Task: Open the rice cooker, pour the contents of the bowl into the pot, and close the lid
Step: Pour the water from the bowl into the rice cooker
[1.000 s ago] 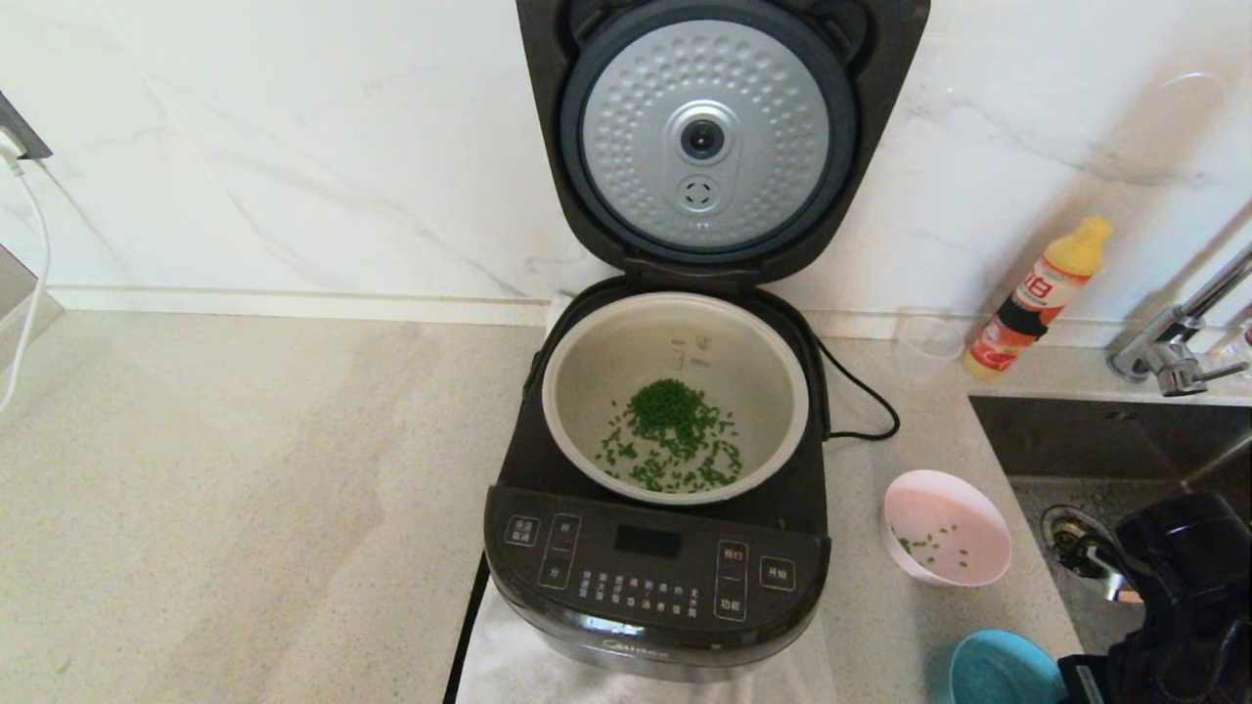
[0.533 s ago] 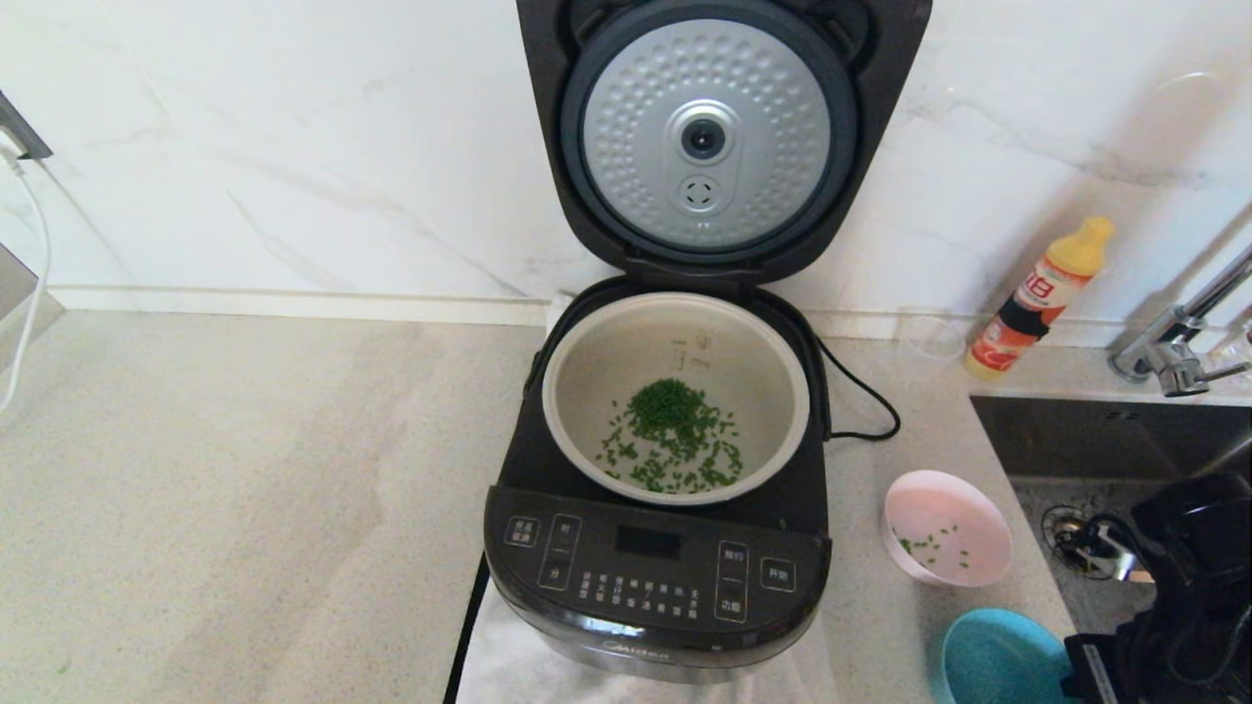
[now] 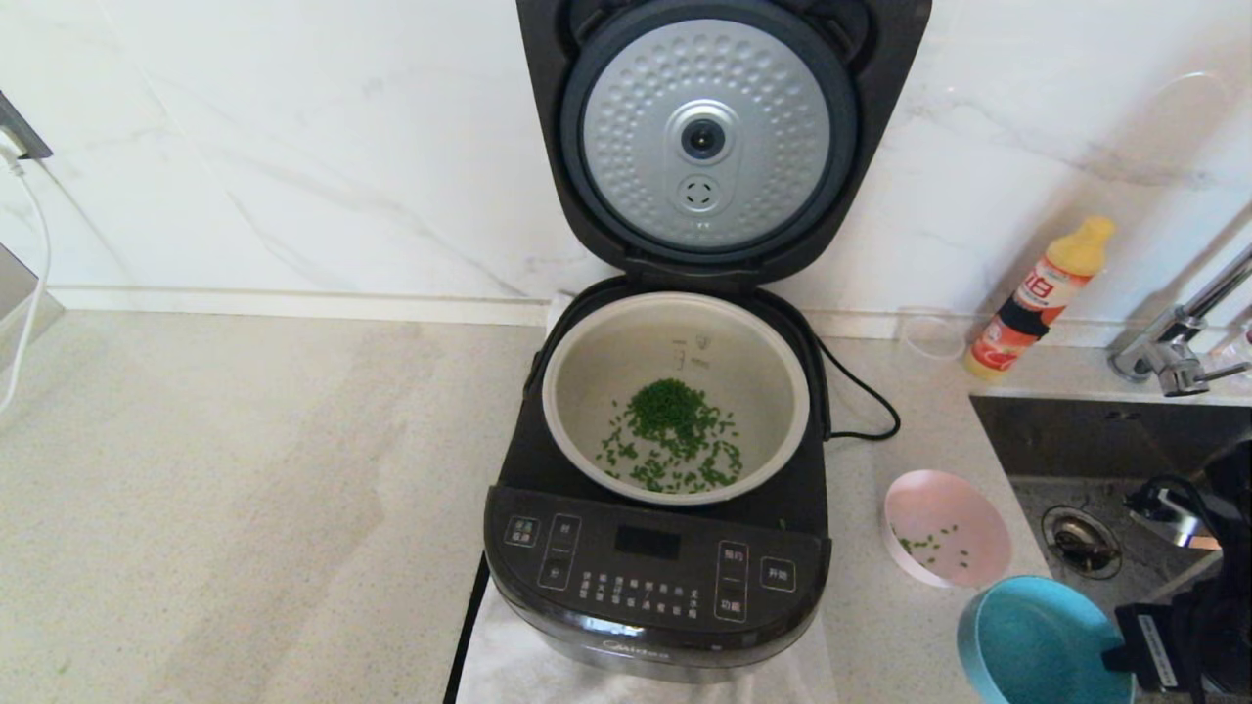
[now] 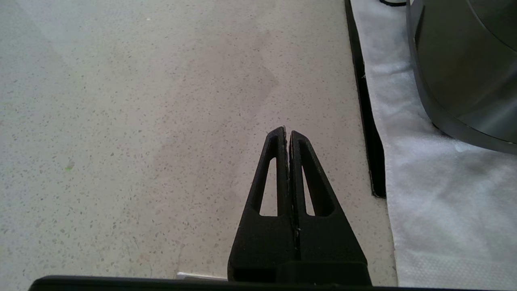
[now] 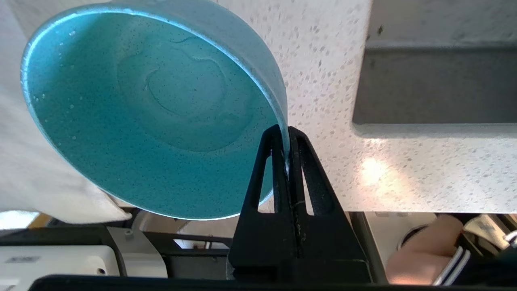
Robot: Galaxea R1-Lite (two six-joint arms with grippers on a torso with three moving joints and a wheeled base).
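While the cooker (image 3: 657,460) stands on a white cloth (image 3: 509,655) in the middle of the counter (image 3: 245,489), its lid (image 3: 719,137) is swung fully up against the marble wall, dimpled silver underside facing out. Inside the body sits the pot (image 3: 675,396), holding a scatter of green pieces (image 3: 673,435) heaped near its middle. A black cord (image 3: 861,401) runs out from the cooker's right side.

Just right of the cooker, a pink bowl (image 3: 947,528) rests on the counter with a few green bits inside. Nearer the front edge, a blue bowl (image 3: 1037,645) is gripped by the right gripper (image 5: 286,133) — its fingers are pinched tight on the rim, one inside and one outside, and the bowl is tilted in the wrist view, with a film of clear liquid on its inner face. It is over the counter's front corner, beside the sink (image 3: 1105,469).

An orange-and-yellow bottle (image 3: 1039,298) stands by the wall behind the sink, near the tap (image 3: 1174,342).

The left gripper (image 4: 287,135) is parked low over bare counter left of the cloth — fingers pressed together, holding nothing.
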